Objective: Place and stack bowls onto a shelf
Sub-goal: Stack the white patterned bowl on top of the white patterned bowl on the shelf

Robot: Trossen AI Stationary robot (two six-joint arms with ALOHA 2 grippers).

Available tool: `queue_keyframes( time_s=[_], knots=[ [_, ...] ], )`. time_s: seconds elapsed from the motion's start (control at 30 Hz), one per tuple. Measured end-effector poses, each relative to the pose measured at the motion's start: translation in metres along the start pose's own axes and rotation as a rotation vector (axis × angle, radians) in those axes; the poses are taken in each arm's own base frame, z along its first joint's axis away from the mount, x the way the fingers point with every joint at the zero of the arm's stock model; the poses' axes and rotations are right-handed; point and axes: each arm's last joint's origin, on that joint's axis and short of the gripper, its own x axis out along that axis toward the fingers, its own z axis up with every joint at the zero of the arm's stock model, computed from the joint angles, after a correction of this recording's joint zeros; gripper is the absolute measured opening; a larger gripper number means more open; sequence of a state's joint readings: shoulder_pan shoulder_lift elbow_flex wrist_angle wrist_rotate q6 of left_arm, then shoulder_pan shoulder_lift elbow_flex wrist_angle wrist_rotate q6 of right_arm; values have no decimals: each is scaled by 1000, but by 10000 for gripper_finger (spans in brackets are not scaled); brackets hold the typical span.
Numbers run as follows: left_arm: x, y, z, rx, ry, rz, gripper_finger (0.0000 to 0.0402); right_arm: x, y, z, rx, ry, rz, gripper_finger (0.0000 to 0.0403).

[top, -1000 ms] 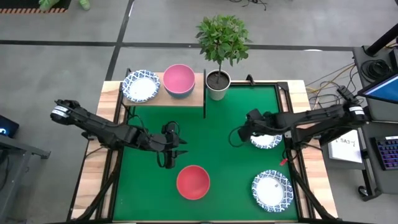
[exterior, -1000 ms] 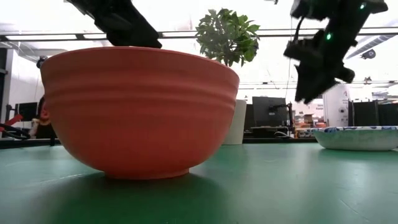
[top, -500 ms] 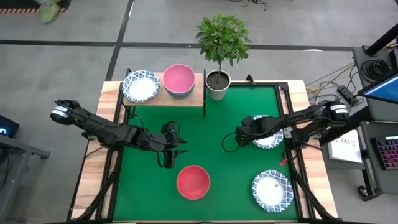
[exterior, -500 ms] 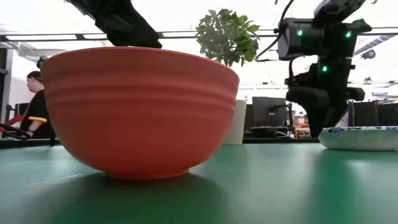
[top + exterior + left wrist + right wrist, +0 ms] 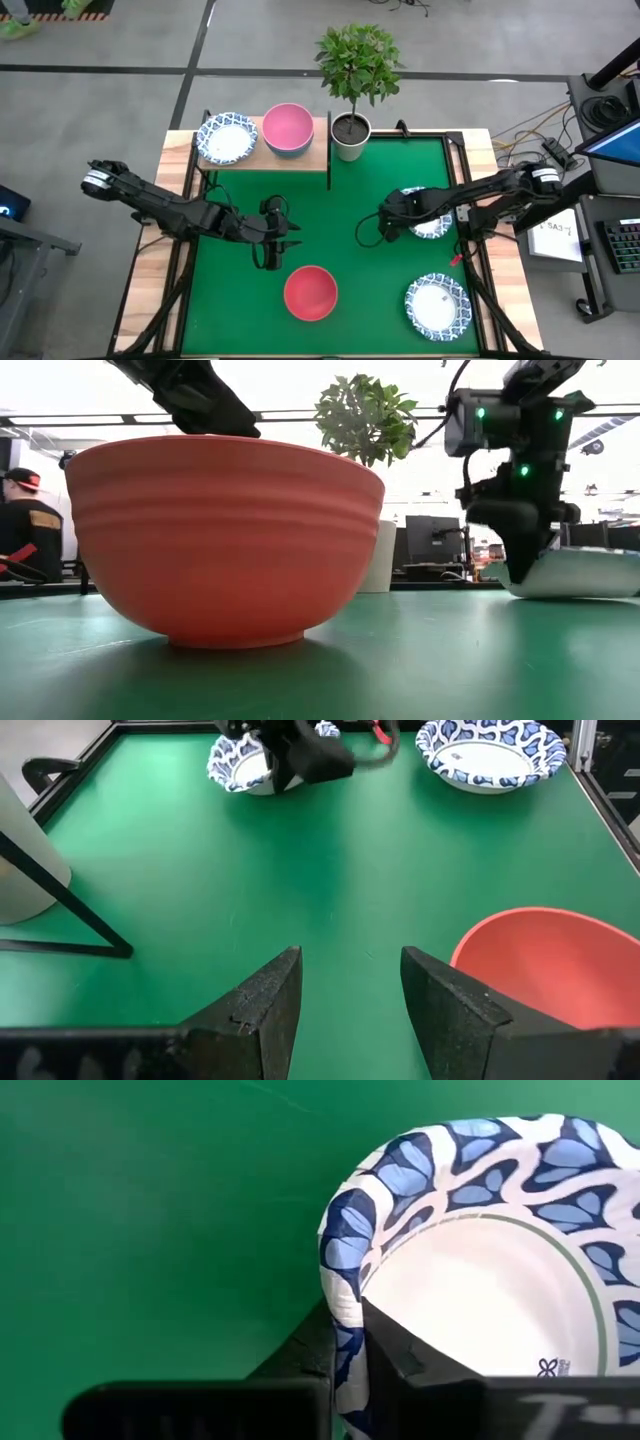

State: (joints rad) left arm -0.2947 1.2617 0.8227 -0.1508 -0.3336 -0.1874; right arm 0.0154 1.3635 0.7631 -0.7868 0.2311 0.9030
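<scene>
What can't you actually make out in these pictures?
- High view: the right hand covers the patterned bowl rim it pinches.
- Low view: the red bowl blocks the shelf.
- High view: whatever sits under the pink bowl is mostly hidden.

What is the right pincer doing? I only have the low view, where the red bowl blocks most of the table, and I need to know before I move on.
Observer: The right pincer is shut on the rim of a patterned bowl, one finger inside and one outside.
Operator: Is the left pincer holding anything?
Observer: No. The left pincer is open and empty, beside the red bowl.
Operator: What is on the shelf?
Observer: The shelf carries a patterned bowl and a pink bowl side by side.
</scene>
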Motion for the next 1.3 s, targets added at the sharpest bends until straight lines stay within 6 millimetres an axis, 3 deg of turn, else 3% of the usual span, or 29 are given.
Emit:
queue_keyframes(
  time_s=[0.2, 0.43, 0.57, 0.73, 1.13, 1.3],
  knots=[
    [0, -1, 8, 50, -77, -9, 155, -29, 11, 10, -171, -140, 336, 12],
    [-2, -2, 23, 178, -233, -10, 155, -75, 35, 25, -548, -507, 826, 12],
    [-3, 1, 31, 199, -305, 8, 155, -88, 45, 31, -703, -676, 990, 12],
    [-1, 9, 35, 197, -333, 26, 155, -86, 51, 34, -799, -744, 1030, 12],
    [4, 26, 37, 171, -324, -55, 155, -83, 54, 35, -814, -750, 1021, 12],
    [17, 32, 34, 160, -298, -31, 155, -83, 54, 35, -814, -750, 1021, 12]
  ],
)
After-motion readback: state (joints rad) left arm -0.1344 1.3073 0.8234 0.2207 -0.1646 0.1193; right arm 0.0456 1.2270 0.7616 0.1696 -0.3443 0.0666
